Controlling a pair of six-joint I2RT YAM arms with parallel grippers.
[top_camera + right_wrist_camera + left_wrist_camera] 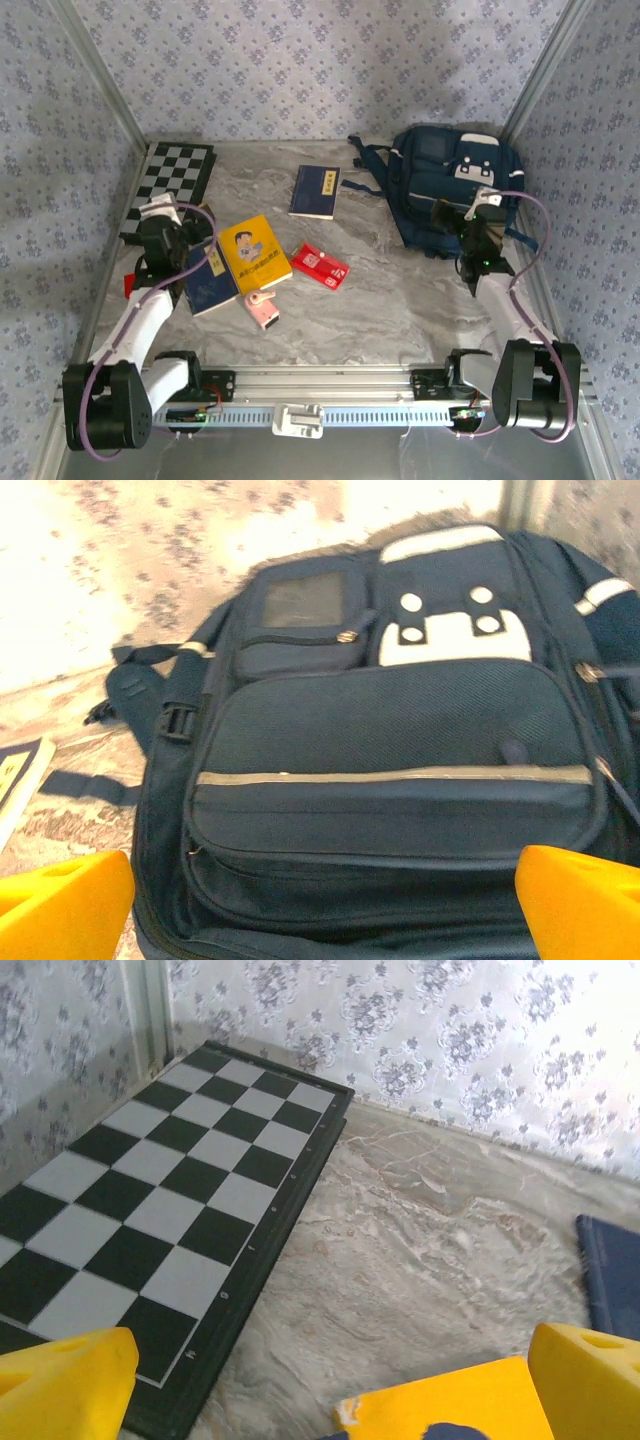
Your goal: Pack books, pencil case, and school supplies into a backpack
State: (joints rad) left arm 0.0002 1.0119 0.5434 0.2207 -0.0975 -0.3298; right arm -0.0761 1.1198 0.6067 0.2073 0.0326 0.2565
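Progress: nothing is sitting in the backpack (455, 190) yet. Every item is lying out on the worktop (400, 310), so the whole packing is waiting. The zips are looking shut, so opening is probably coming first.
Board (170, 185): lying flat at 10 o'clock, taking no part in the job.
Left pincer (328, 1375): standing wide and holding nothing, hanging over the far corner of the yellow book (254, 253), facing roughly 12 o'clock.
Near navy book (208, 282): lying at 8 o'clock, partly tucked under the yellow book, long axis running roughly 12 to 6.
Yellow book: lying cover up just left of centre, long axis running 11 to 5, head pointing to 11.
Gadget (263, 308): lying at 7 o'clock, just beside the yellow book's near edge, long axis running 11 to 5, white part seeming to point to 11.
Far navy book (316, 191): lying alone at 12 o'clock, long axis running about 12 to 6.
Case (320, 265): lying near centre, apart from the yellow book, long axis running 10 to 4.
Backpack: lying front up at 2 o'clock, long axis running about 12 to 6, top pointing to 12, straps trailing towards 10.
Right pincer (320, 900): standing wide and holding nothing, hanging over the backpack's near end, facing 12 o'clock.
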